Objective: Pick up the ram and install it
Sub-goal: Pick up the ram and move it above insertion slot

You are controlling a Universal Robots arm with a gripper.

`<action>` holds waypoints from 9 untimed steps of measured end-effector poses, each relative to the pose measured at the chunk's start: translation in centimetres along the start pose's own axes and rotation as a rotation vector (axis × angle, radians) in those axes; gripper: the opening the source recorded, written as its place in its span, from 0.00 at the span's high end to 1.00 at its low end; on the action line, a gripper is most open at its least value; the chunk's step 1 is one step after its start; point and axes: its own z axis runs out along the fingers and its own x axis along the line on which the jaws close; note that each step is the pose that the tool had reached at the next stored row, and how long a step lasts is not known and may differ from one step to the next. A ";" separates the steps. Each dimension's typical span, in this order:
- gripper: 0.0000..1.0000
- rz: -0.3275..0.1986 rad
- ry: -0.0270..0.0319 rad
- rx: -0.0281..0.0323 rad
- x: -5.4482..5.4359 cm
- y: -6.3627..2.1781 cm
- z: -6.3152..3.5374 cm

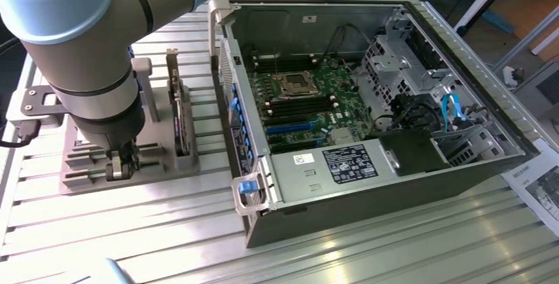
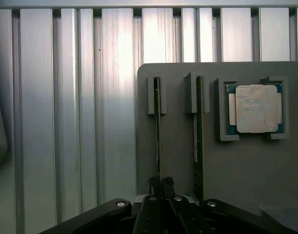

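Slatted aluminium table (image 1: 376, 258) is carrying a grey moulded parts holder (image 2: 178, 161) and, on the exterior view's right, an open black and silver computer tower (image 1: 349, 218) lying on its side. Installation is not yet under way. The ram (image 2: 158, 141), a thin green circuit-board stick, is standing on edge in its slot in the holder, well apart from the green motherboard (image 1: 328, 124), whose long black memory slots (image 1: 302, 104) are looking empty. Pick-up appears to be at the gripping stage: the black end effector (image 2: 160, 182) is pinching the middle of the stick from both sides, with nothing lifted. A second stick (image 2: 197, 141) and a square silver processor chip (image 2: 256, 108) are sitting alongside. The grey jointed robot arm (image 1: 88, 48) is reaching straight down over the holder, wrist vertical.
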 end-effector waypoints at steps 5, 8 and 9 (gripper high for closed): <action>0.88 0.000 -0.0001 0.0000 0.0 0.02 -0.43; 0.88 0.000 -0.0003 0.0001 0.0 0.05 -1.17; 0.88 0.000 -0.0003 0.0000 0.0 0.06 -1.35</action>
